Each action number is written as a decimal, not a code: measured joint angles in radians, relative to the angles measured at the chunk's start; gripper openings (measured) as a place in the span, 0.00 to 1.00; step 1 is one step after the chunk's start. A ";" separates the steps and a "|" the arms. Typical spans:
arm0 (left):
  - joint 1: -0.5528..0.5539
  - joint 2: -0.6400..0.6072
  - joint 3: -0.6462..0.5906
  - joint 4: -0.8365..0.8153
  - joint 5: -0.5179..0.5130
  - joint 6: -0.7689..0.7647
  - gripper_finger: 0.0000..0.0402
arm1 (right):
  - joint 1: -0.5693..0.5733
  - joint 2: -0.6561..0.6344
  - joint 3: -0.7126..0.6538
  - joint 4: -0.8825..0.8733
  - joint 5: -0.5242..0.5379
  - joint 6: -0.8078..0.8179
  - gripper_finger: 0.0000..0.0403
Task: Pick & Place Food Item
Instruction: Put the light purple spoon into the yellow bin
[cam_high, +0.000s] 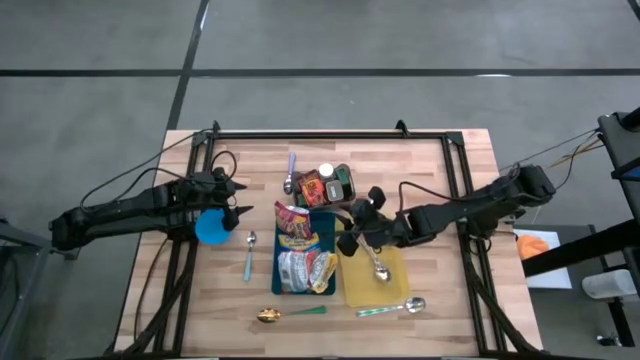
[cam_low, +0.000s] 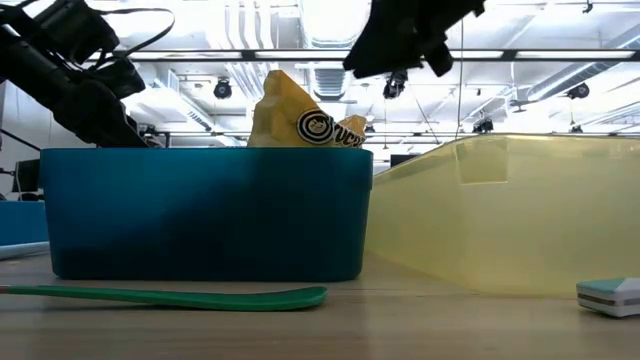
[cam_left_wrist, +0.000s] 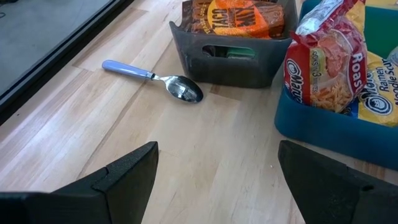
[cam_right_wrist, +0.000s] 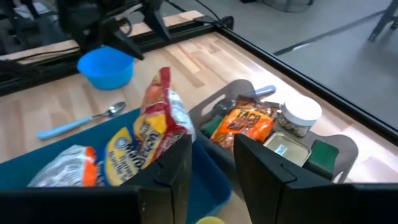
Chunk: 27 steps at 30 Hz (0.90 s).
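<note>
Risk: right hand (cam_high: 352, 226) hangs over the blue bin's (cam_high: 326, 238) edge nearest the grey caddy (cam_high: 345, 186), fingers partly parted, grasping nothing. Ramen packet (cam_high: 291, 226) stands inside that bin. A misjudged descent could strike the rim. Left hand (cam_high: 240, 198) waits released beside the blue bowl (cam_high: 210, 227).

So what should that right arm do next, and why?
Probably ease the right tool over toward the taco packet: the tool hangs open and empty close by it, and the packet sticks up out of the grey caddy, easy to pinch.
</note>
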 joint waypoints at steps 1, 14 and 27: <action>0.000 0.000 0.000 0.000 0.000 0.000 0.84 | -0.006 0.004 0.000 -0.001 0.000 0.000 0.29; 0.000 0.000 0.000 0.000 0.000 0.000 0.84 | -0.091 -0.035 -0.002 -0.001 -0.010 -0.055 0.29; 0.000 0.000 0.000 0.000 0.000 0.000 0.84 | -0.289 -0.289 -0.002 -0.007 -0.326 -0.050 0.29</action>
